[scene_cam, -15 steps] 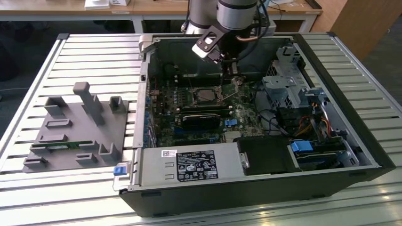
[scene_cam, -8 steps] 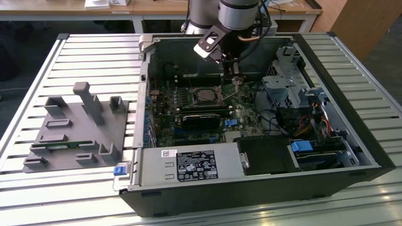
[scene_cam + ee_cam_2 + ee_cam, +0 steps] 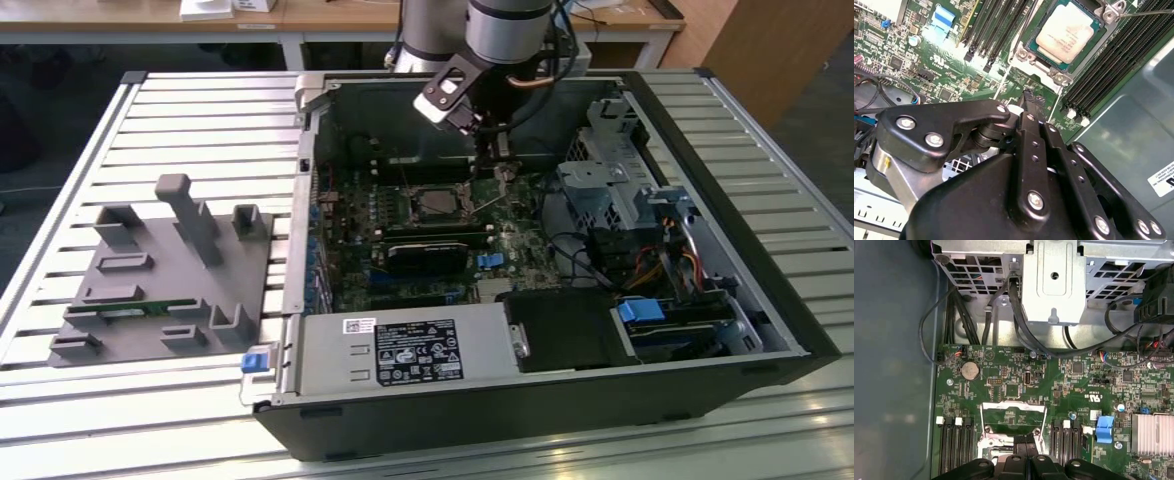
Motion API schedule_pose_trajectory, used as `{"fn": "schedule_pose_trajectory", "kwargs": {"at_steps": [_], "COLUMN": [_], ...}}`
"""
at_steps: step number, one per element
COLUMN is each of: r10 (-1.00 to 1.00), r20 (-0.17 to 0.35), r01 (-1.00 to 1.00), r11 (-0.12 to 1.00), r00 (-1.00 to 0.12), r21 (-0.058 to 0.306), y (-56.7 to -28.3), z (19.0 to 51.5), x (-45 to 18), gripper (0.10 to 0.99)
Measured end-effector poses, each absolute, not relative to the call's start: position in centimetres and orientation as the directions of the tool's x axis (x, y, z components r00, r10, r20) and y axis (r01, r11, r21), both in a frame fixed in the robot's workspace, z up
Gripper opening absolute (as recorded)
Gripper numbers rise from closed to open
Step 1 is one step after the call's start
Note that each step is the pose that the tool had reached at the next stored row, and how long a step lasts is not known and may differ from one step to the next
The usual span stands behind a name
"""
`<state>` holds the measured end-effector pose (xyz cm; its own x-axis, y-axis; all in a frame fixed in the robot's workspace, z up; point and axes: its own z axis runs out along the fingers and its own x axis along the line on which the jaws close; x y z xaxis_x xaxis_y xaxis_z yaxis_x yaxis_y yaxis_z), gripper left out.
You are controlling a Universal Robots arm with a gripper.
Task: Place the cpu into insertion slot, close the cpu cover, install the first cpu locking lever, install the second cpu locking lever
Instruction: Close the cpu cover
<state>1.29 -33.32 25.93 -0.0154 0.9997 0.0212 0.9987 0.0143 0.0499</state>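
Currently an open computer case is sitting on a slatted metal table, with a grey plastic fixture lying beside it on the exterior view's left. Black cables are trailing from a metal drive cage near the socket, and memory slots are flanking it. The cpu is lying in its socket, with the cpu cover standing open. The hand is hovering just beside that cover's free edge, its fingers pressed together and gripping nothing visible.
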Motion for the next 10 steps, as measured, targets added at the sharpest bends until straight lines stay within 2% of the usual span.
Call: {"fn": "schedule_pose_trajectory", "kwargs": {"at_steps": [10], "r10": [1.0], "r20": [0.021], "r01": [0.999], "r11": [0.014], "r00": [-0.015], "r21": [0.041], "y": [-33.25], "z": [25.7], "x": [2.25], "gripper": [0.106]}}
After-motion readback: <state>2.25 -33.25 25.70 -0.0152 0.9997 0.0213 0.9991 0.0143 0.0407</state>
